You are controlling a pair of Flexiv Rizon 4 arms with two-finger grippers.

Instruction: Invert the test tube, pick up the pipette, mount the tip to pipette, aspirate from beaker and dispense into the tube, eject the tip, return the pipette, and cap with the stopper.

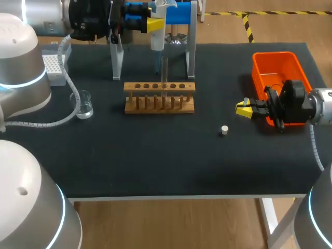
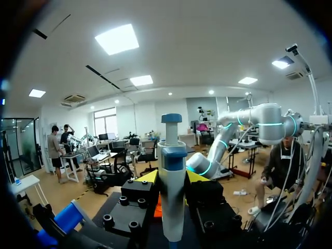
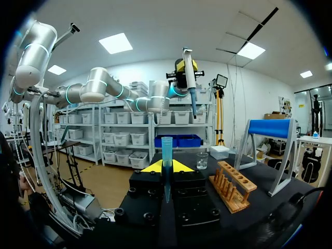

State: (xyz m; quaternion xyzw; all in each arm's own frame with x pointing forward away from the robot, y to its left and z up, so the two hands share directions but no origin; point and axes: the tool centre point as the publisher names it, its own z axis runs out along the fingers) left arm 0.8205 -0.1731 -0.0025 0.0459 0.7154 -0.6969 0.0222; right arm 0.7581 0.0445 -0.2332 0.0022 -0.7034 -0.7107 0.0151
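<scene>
Black table (image 1: 155, 166), rack (image 1: 159, 97) mid-table (stopper (image 1: 224, 129) nearby), left jaws pinching pipette (image 2: 172, 192), right jaws pinching tip (image 3: 166, 150)

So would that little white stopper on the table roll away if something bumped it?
Probably not at first. The stopper seems to stand on a flat end on the table, so a bump would likely slide or tip it. Its sides look round, so once tipped it might roll. Being so small, it is probably very light.
</scene>
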